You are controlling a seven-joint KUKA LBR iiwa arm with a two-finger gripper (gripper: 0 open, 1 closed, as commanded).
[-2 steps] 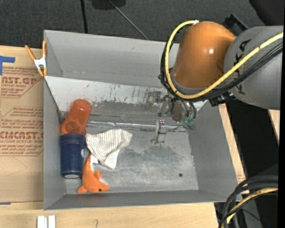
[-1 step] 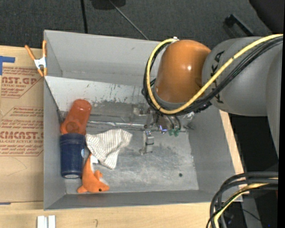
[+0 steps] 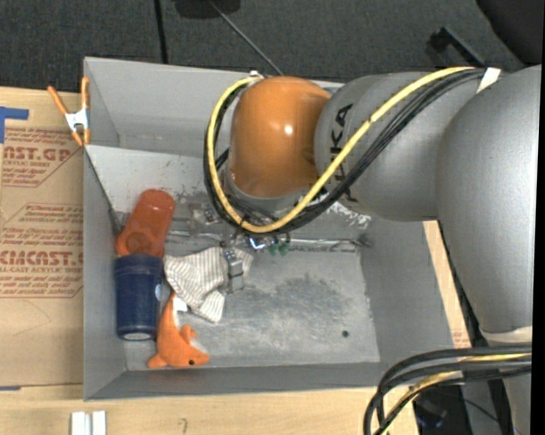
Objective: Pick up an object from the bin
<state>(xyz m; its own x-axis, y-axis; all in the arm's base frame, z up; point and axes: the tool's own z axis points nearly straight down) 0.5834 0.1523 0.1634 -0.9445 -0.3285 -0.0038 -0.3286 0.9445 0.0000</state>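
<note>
The grey metal bin [image 3: 305,302] holds four loose things, all gathered along its left side. The arm [image 3: 409,146] reaches in from the right, its glossy orange cover [image 3: 271,141] and looped yellow and black cables hanging over the far middle of the bin. Below that cover the gripper [image 3: 235,263] points down at the floor, its tip at the right edge of a crumpled white and grey checked cloth [image 3: 195,281]. It appears to touch the fabric there. Whether the gripper is apart or together cannot be told, since the cover hides most of it. The cloth lies left of the bin's middle. Just left of it, against the left wall, an orange plastic cylinder [image 3: 150,222] lies on its side at the far end. A dark blue cylindrical container [image 3: 137,297] lies in line with it, nearer. At the cloth's near edge sits a small orange fish-shaped toy [image 3: 177,344], beside the blue container's near end. The bin's right half is bare metal.
</note>
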